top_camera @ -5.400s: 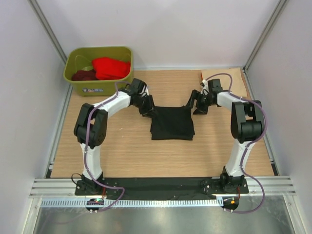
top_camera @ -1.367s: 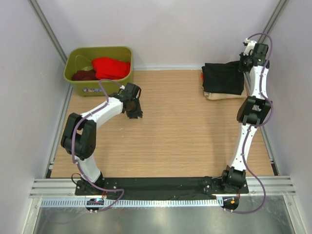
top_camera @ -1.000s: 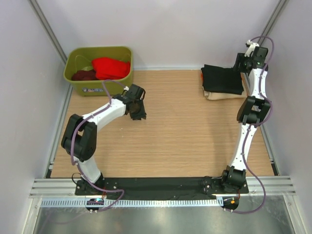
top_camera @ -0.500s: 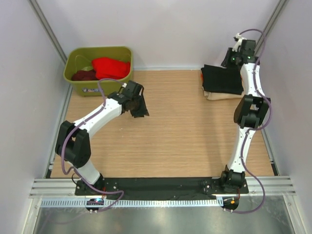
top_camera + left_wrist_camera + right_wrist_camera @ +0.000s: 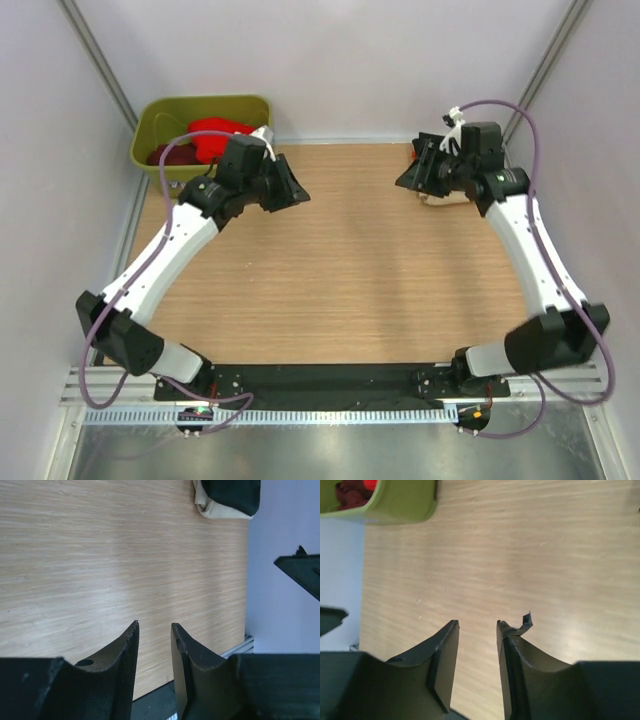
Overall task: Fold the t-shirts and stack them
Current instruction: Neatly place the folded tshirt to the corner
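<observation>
While both my arms reach out above the wooden bench, neither tool holds anything. My left tool has its fingers apart, with only wood grain showing in the gap. My right tool likewise stands apart with nothing between its fingers. A folded black t-shirt lies on top of a folded beige t-shirt at the far right corner of the bench, close to my right tool. The red t-shirt and the maroon t-shirt sit crumpled inside the olive-green tub at the far left corner, just behind my left arm.
</observation>
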`<state>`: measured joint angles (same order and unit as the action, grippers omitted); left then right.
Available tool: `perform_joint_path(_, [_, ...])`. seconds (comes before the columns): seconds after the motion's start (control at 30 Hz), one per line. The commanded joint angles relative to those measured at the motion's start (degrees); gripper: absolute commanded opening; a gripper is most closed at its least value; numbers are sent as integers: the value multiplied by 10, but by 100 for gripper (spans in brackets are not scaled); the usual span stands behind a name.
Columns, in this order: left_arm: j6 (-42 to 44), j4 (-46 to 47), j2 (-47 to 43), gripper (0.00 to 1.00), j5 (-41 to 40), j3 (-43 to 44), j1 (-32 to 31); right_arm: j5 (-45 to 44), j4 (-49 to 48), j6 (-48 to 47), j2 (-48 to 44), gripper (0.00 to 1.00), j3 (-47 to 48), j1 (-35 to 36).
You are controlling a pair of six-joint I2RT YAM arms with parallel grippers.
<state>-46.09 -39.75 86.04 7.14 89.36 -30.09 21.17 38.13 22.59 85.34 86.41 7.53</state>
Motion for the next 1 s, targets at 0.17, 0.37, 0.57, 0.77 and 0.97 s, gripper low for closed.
perform_joint_path(0.17, [57, 51, -168, 40, 89, -114, -1, -9, 138, 25, -199, 96, -44, 12])
perform_joint_path(0.37, [30, 48, -232, 100, 99, -150, -1, -9, 167, 80, -262, 100, -48, 12])
perform_joint_path(0.57, [42, 35, -253, 100, 82, -139, -2, -19, 164, 110, -326, 100, -84, 12])
perform_joint_path(0.77, [46, 31, -250, 100, 90, -131, -1, -60, 165, 91, -352, 100, -86, 13])
perform_joint_path(0.97, [64, 25, -250, 100, 99, -125, -1, -67, 152, 71, -365, 100, -76, 12])
